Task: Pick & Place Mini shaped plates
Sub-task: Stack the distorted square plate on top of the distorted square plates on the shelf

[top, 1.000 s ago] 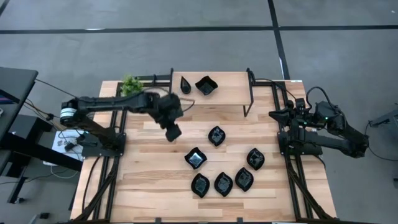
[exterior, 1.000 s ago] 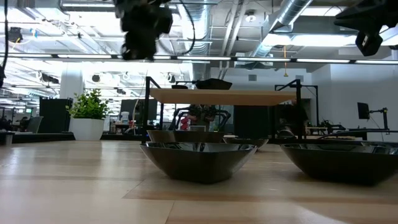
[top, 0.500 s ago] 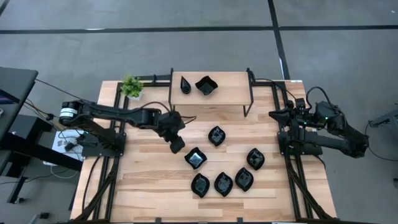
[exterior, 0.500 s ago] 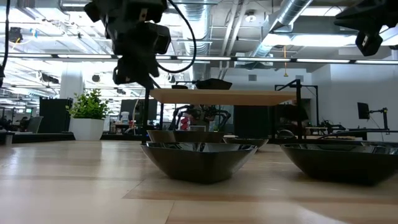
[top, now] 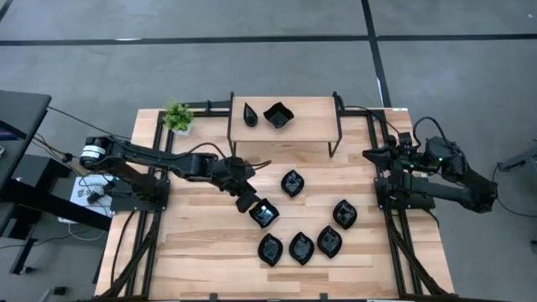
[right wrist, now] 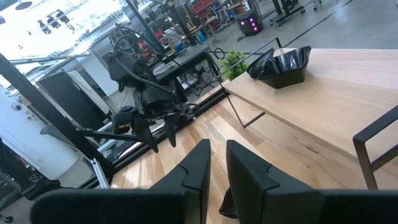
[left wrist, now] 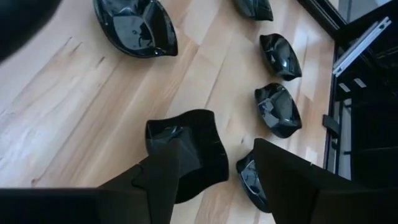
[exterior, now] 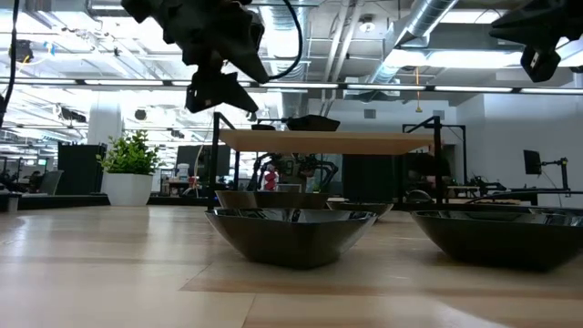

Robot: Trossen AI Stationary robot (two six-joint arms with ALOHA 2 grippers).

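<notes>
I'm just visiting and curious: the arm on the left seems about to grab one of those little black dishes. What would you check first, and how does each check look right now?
1. Left gripper open: ok, fingers spread.
2. Gripper above the wavy-edged square plate: ok, in the left wrist view the plate lies between and beyond the fingers.
3. Gripper low enough to grasp: not ok, the low view shows it well above the table.
4. Neighbouring plate clear of one finger: cannot tell, it lies close.
5. Right gripper out of the way: ok, parked at the table's right edge.
6. Space on the raised shelf: ok, two plates there, bare wood beside them.
</notes>
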